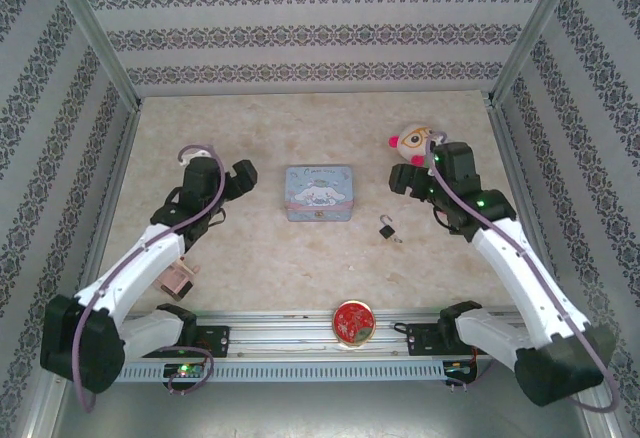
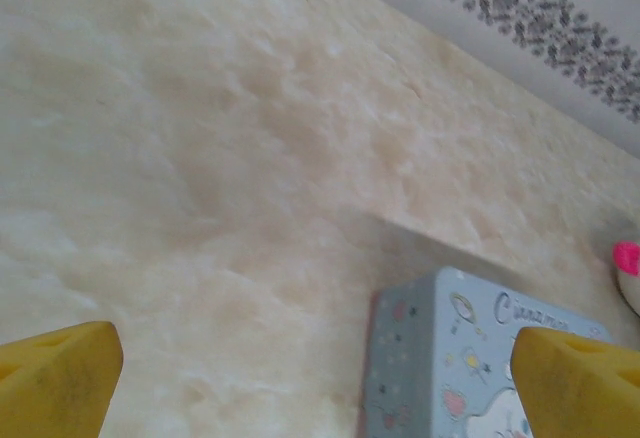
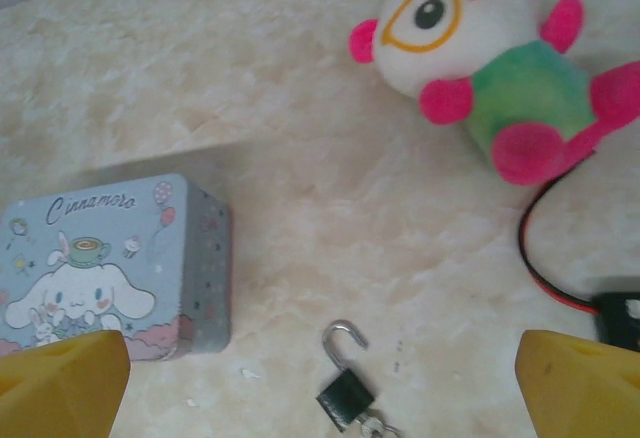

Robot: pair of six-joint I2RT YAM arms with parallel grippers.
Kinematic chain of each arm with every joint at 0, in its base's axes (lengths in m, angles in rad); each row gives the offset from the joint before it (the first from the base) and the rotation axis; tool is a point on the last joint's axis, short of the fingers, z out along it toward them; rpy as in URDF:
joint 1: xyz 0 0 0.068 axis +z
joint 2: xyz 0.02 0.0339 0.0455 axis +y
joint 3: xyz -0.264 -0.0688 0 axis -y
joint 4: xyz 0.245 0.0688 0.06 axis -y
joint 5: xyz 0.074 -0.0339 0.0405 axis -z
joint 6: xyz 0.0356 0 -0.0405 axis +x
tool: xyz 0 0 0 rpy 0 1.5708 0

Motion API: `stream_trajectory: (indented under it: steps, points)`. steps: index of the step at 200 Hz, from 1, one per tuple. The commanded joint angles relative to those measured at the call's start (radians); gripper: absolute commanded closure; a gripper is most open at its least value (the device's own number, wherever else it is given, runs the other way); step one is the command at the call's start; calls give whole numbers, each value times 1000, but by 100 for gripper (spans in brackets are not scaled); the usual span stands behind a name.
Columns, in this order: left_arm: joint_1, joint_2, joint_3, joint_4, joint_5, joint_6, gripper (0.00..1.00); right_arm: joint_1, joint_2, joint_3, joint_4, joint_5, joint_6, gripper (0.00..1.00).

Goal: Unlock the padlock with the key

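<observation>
The padlock, small and dark-bodied, lies flat on the table with one end of its silvery shackle free of the body. The key sticks out of its lower end at the frame's bottom edge. From above, the padlock and key lie right of the tin. My right gripper hovers above them, open, yellow pads far apart and empty. It sits just behind the padlock. My left gripper is open and empty, left of the tin.
A light-blue cartoon tin stands mid-table between the grippers, also in the wrist views. A plush toy lies behind the right gripper. A round red tin sits at the near edge. Patterned walls enclose the table.
</observation>
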Motion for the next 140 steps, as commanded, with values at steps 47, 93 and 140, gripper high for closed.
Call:
stream_trajectory:
  steps: [47, 93, 140]
  points:
    - [62, -204, -170, 183, -290, 253, 1, -37, -286, -252, 177, 207, -3, 2]
    - [81, -189, -287, 460, -361, 458, 1, -53, -387, -453, 390, 311, -31, 2]
    - [152, -51, -374, 727, -263, 594, 1, -69, -379, -592, 671, 365, -91, 2]
